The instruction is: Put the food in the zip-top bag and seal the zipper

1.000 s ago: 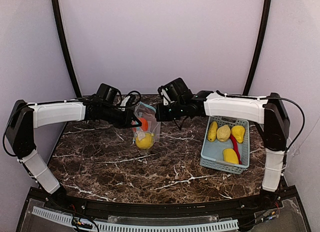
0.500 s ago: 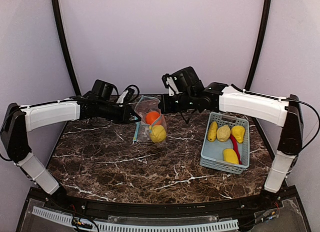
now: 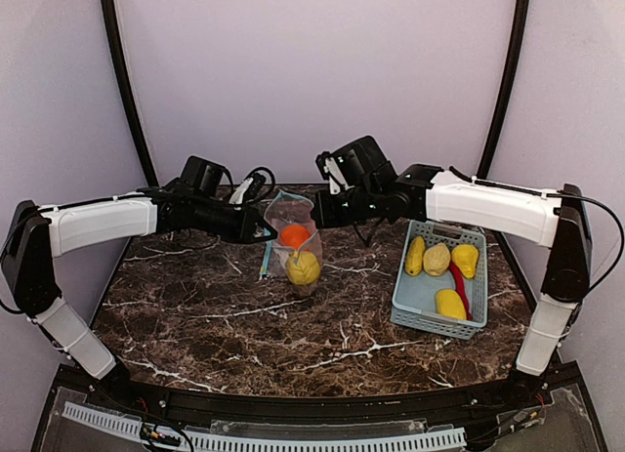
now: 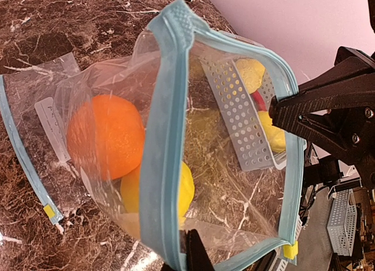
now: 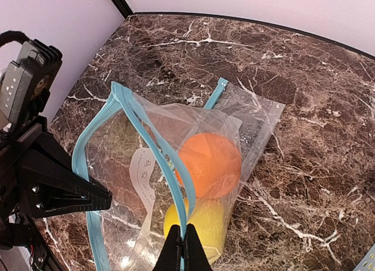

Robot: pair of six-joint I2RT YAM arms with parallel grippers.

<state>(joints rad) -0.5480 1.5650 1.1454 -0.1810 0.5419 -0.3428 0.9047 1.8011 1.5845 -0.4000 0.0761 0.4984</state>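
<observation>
Pinching one zip-top bag [image 3: 296, 216], my left gripper [image 4: 193, 256] and right gripper [image 5: 183, 247] are holding one orange [image 3: 294, 236], one yellow fruit [image 3: 303, 267]; at 3 o'clock, four yellow pieces [image 3: 437, 259], one chili [image 3: 459, 279].

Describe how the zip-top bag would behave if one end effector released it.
Likely floppy: the zip-top bag is thin, wrinkled film. Probably bottom-heavy, since the orange and yellow fruit sit low inside. It would probably slump sideways.
</observation>
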